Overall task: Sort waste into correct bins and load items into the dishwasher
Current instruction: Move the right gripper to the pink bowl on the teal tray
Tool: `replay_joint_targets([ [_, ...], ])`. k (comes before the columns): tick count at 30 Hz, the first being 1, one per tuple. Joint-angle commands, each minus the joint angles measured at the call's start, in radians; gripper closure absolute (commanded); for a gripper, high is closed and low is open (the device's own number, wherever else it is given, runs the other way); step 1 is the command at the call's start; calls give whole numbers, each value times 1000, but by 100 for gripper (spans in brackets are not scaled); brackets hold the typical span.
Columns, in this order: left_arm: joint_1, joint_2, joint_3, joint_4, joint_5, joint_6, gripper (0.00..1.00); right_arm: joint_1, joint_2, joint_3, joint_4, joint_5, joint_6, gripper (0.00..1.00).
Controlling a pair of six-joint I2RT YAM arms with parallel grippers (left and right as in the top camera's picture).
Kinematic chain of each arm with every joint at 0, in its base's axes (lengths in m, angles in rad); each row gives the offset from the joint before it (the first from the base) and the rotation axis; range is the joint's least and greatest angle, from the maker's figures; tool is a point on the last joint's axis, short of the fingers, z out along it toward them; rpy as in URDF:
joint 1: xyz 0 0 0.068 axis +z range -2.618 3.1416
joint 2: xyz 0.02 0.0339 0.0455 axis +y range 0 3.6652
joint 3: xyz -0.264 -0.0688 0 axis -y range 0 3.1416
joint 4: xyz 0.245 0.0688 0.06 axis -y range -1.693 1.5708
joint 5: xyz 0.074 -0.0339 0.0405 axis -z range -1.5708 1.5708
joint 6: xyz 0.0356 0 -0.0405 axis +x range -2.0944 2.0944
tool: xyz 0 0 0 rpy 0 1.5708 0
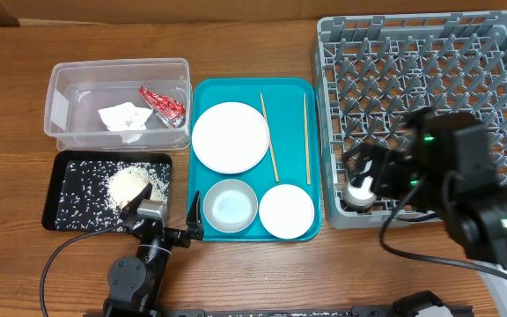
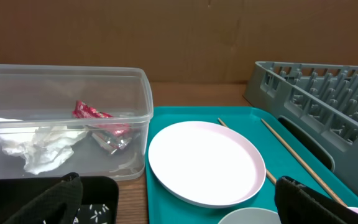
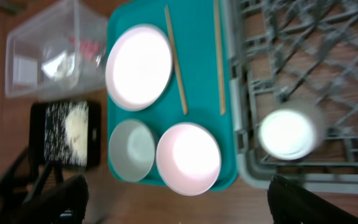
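1. Low in the frame, we saw the left gripper (image 1: 170,207) spread wide and empty beside the rice (image 1: 130,183) on the black tray (image 1: 69,211).
2. At lower right, the right gripper (image 3: 178,190) gaped wide above the tiny white cup (image 1: 362,187), which stood in the dish rack (image 1: 500,53).
3. Farther up, the snack wrapper (image 1: 163,103) and napkin (image 1: 124,117) lay in the clear tub (image 1: 60,106).

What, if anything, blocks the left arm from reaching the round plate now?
Probably nothing, so yes. The left pincer is open beside the teal tray, and the plate lies uncovered ahead of it; only the grey bowl sits near that path.
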Motion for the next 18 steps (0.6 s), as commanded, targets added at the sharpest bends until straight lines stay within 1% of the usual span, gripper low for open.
replay_joint_targets([
  [1,5,-11,-3,-2,11,0,0,118,58,-70,18,-37,61,12],
  [3,5,-11,-3,-2,11,0,0,196,92,-132,53,-13,141,18],
  [7,5,-11,-3,-2,11,0,0,351,163,-261,170,53,313,23],
  [8,5,-11,-3,-2,11,0,0,381,183,-285,190,88,370,24],
  [9,5,-11,-3,-2,11,0,0,414,216,-312,207,152,475,23],
  [12,5,-11,-3,-2,11,0,0,424,272,-351,238,211,611,24],
  [14,5,-11,-3,-2,11,0,0,421,317,-372,275,215,670,24],
  [18,5,-11,-3,-2,11,0,0,423,403,-382,315,212,690,27],
])
